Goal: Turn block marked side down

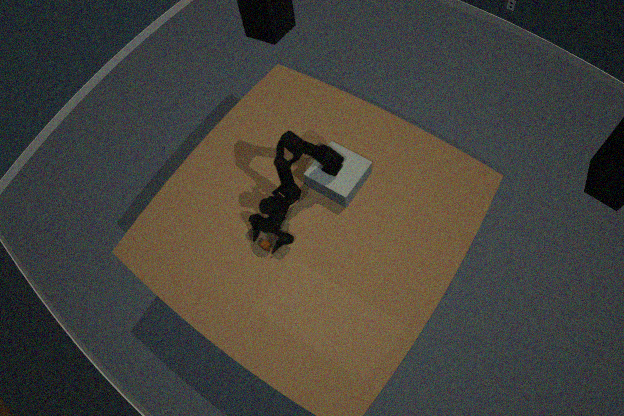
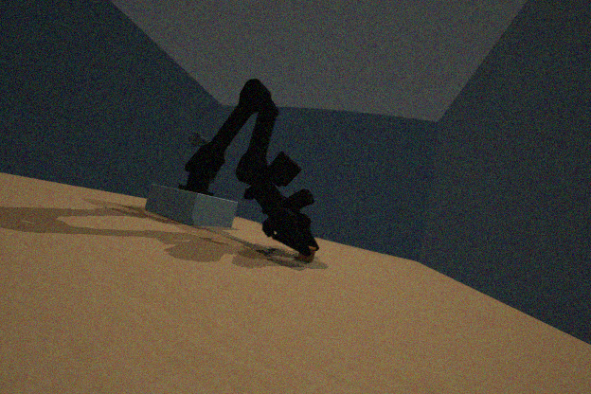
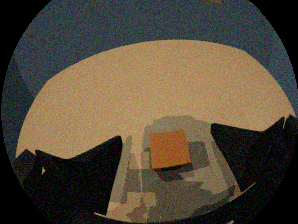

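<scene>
The small orange block [image 1: 265, 244] [image 2: 306, 258] [image 3: 170, 149] is low at the table [image 1: 340, 280] [image 2: 170, 322] [image 3: 165, 75], between the spread fingers. In the wrist view its plain orange face shows, with a thin dark strip under its near edge. Whether that strip is the mark or shadow I cannot tell, and its underside is hidden. My gripper [image 1: 264, 246] [image 2: 313, 252] [image 3: 168, 135] is open, tilted down around the block. In the wrist view gaps show between the block and both fingers.
The arm's pale base box [image 1: 357, 167] [image 2: 213, 210] stands on the table behind the gripper. Arm shadows fall across the table, and around the block in the wrist view. The table's far edge curves across the wrist view beyond the block.
</scene>
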You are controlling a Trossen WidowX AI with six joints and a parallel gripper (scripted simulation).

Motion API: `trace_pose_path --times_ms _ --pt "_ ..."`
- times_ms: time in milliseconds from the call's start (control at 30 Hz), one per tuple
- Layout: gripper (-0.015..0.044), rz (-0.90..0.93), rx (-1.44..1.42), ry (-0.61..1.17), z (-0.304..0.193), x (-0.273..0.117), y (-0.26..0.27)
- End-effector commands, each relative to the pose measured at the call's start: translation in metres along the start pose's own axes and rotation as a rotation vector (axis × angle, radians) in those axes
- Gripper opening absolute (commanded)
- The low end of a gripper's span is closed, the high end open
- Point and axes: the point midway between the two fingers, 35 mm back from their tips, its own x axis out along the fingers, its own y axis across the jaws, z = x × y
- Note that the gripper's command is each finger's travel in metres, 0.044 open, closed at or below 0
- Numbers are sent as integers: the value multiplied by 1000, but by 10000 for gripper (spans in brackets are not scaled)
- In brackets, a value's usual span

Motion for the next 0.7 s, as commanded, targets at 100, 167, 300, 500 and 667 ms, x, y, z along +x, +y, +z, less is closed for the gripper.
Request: trace_pose_path --times_ms 100,167,300,500,667 --pt "440 -6 -6 284 33 -27 0" --pt "440 -7 -10 350 42 -44 1" --pt "440 -6 -12 420 45 -62 2" --pt "440 -6 -12 420 45 -62 2" --pt "440 -6 -12 420 45 -62 2"
